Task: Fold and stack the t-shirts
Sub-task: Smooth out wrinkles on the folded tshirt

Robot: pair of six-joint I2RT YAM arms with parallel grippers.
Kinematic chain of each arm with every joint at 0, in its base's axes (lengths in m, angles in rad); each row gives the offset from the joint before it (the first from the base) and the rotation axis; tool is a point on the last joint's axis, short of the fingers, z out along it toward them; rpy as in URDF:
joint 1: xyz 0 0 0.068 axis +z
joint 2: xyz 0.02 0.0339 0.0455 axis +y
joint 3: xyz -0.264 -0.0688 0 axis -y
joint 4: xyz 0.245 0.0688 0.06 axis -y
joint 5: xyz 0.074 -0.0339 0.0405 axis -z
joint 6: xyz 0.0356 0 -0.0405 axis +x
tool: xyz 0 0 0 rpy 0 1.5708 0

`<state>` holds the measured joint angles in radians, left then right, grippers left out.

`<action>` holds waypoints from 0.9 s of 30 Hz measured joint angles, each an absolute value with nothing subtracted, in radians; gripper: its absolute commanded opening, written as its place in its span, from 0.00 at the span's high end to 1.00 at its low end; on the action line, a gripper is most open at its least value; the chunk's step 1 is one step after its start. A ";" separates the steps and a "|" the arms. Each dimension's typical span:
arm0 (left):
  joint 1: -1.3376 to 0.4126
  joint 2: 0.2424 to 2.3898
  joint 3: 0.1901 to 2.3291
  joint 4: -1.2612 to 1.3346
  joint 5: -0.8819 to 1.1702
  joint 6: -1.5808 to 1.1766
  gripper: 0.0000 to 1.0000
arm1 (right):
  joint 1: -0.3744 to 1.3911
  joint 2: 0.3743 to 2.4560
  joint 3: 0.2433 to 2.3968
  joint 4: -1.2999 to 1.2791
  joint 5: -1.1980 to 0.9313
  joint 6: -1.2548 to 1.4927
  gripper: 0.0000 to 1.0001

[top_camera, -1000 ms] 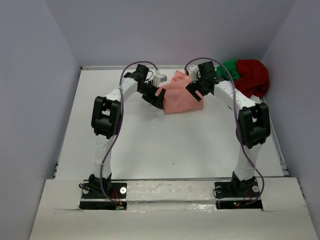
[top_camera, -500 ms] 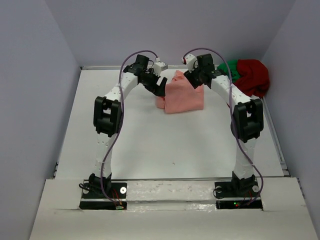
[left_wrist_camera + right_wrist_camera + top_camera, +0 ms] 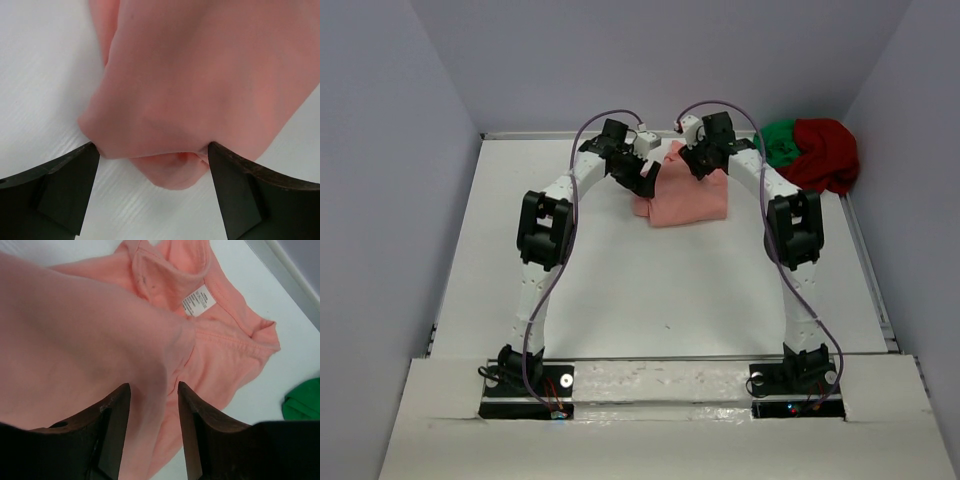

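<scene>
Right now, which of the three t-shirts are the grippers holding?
None of them; the green t-shirt and dark red t-shirt lie bunched, ungripped, far right.

a: where does the salmon-pink shirt (image 3: pixel 685 200) lie?
b: at the far middle of the table (image 3: pixel 620 290). its near part rests flat, roughly a rectangle. its far part is raised off the surface in soft, bunched folds.
a: any detail on it?
b: the right wrist view shows the neck opening facing up, with the white neck tag (image 3: pixel 199 301) just inside the collar seam. the cloth is plain and smooth.
a: and the other two?
b: the dark red shirt (image 3: pixel 825 150) and the green shirt (image 3: pixel 780 140) sit crumpled and unfolded in the far right corner, touching each other. the green one is on the left, nearer the pink one but apart from it.
</scene>
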<state>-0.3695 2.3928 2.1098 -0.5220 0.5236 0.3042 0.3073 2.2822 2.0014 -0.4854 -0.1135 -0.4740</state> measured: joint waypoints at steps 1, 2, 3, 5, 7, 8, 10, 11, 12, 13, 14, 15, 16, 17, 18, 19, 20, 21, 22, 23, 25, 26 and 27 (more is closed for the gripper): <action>-0.371 2.393 2.110 -0.513 0.518 0.304 0.01 | 0.307 2.296 2.019 -0.486 -0.116 -0.474 0.45; -0.372 2.393 2.110 -0.508 0.513 0.305 0.01 | 0.307 2.319 2.049 -0.490 -0.118 -0.475 0.42; -0.373 2.393 2.110 -0.505 0.509 0.305 0.01 | 0.307 2.334 2.070 -0.492 -0.117 -0.474 0.41; -0.374 2.393 2.110 -0.500 0.501 0.305 0.01 | 0.307 2.375 2.130 -0.494 -0.121 -0.474 0.41; -0.374 2.393 2.110 -0.496 0.495 0.306 0.01 | 0.307 2.406 2.176 -0.494 -0.125 -0.474 0.40; -0.374 2.393 2.110 -0.495 0.494 0.306 0.01 | 0.307 2.418 2.195 -0.494 -0.129 -0.474 0.40; -0.376 2.393 2.110 -0.490 0.487 0.309 0.01 | 0.307 2.444 2.232 -0.495 -0.133 -0.474 0.40; -0.376 2.393 2.110 -0.487 0.482 0.311 0.01 | 0.307 2.452 2.243 -0.494 -0.135 -0.474 0.40; -0.377 2.393 2.109 -0.482 0.477 0.313 0.01 | 0.307 2.458 2.249 -0.495 -0.137 -0.474 0.40; -0.377 2.393 2.109 -0.478 0.473 0.314 0.02 | 0.307 2.463 2.251 -0.495 -0.140 -0.474 0.41; -0.379 2.393 2.107 -0.469 0.469 0.315 0.04 | 0.307 2.465 2.251 -0.495 -0.141 -0.474 0.41; -0.379 2.393 2.107 -0.465 0.467 0.315 0.14 | 0.307 2.466 2.251 -0.497 -0.145 -0.474 0.41; -0.381 2.393 2.106 -0.458 0.464 0.316 0.19 | 0.307 2.467 2.251 -0.498 -0.147 -0.474 0.41; -0.381 2.393 2.106 -0.455 0.463 0.315 0.23 | 0.307 2.467 2.251 -0.497 -0.149 -0.474 0.42; -0.381 2.393 2.106 -0.450 0.462 0.317 0.26 | 0.307 2.467 2.249 -0.497 -0.152 -0.474 0.42; -0.381 2.394 2.106 -0.446 0.462 0.317 0.38 | 0.307 2.467 2.246 -0.497 -0.154 -0.474 0.43; -0.381 2.395 2.106 -0.443 0.463 0.317 0.44 | 0.307 2.467 2.240 -0.494 -0.157 -0.475 0.43; -0.382 2.399 2.108 -0.442 0.463 0.317 0.48 | 0.307 2.467 2.229 -0.491 -0.160 -0.475 0.43; -0.382 2.407 2.116 -0.442 0.463 0.316 0.51 | 0.307 2.467 2.217 -0.490 -0.162 -0.475 0.43; -0.382 2.415 2.123 -0.441 0.463 0.316 0.52 | 0.307 2.467 2.206 -0.490 -0.163 -0.475 0.43; -0.382 2.444 2.148 -0.442 0.463 0.315 0.59 | 0.305 2.467 2.179 -0.490 -0.166 -0.475 0.43; -0.382 2.457 2.157 -0.441 0.462 0.315 0.63 | 0.302 2.467 2.170 -0.489 -0.167 -0.475 0.44; -0.382 2.467 2.161 -0.442 0.463 0.314 0.69 | 0.302 2.467 2.159 -0.487 -0.169 -0.475 0.47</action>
<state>-0.3824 2.4668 2.1609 -0.4416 0.4625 0.3141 0.3016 2.4672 2.1586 -0.4873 -0.1688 -0.4751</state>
